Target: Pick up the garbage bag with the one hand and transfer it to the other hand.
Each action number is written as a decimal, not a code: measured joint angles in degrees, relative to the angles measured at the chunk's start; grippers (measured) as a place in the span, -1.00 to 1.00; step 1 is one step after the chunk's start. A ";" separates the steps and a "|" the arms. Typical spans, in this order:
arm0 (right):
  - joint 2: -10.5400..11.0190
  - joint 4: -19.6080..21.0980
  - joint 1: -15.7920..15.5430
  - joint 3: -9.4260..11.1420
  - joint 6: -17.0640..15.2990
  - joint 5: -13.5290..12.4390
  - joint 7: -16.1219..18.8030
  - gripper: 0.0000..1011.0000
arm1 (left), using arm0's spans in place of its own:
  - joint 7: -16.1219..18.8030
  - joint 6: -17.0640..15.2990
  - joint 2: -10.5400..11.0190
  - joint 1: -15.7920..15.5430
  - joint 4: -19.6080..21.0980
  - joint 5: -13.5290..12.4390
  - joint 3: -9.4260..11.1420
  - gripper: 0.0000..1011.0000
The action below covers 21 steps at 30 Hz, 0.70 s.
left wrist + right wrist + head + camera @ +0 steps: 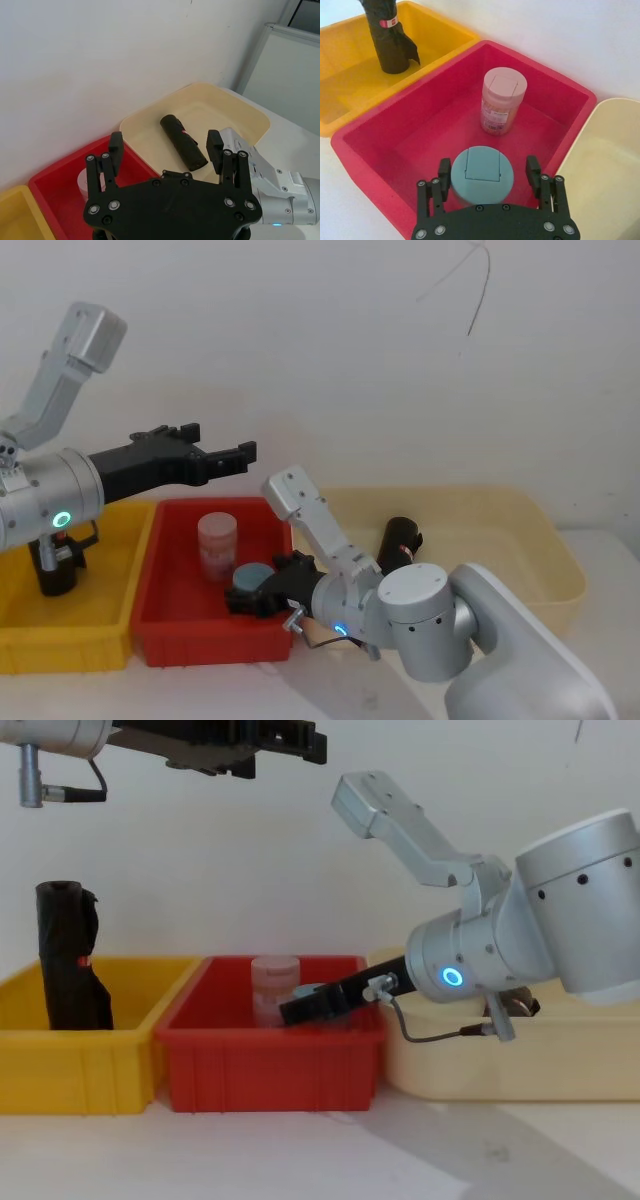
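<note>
Lying in: garbage bag (183,142) lengthwise in the cream tray (240,112)
Left pincer (165,146): open, empty, above
Right pincer (489,174): open around a grey-lidded jar (482,172)

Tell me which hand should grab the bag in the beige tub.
Left, likely: left hand hangs open and free, facing the bag; right hand sits low in the red bin, straddling a jar.

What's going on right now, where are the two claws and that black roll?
Left gripper open, raised above the red bin. Right gripper open around a blue-lidded jar in that bin. Garbage bag lying untouched in the cream tray.
</note>
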<state>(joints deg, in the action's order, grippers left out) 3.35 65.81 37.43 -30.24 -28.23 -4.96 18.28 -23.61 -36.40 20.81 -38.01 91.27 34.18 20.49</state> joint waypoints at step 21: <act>-0.03 3.70 -2.10 2.45 -0.32 -0.02 -0.71 0.32 | 0.00 0.00 0.00 0.00 0.00 0.01 0.00 0.98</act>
<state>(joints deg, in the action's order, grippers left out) 3.32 69.51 35.33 -27.79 -28.54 -4.99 17.57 -23.61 -36.40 20.81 -38.00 91.27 34.19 20.50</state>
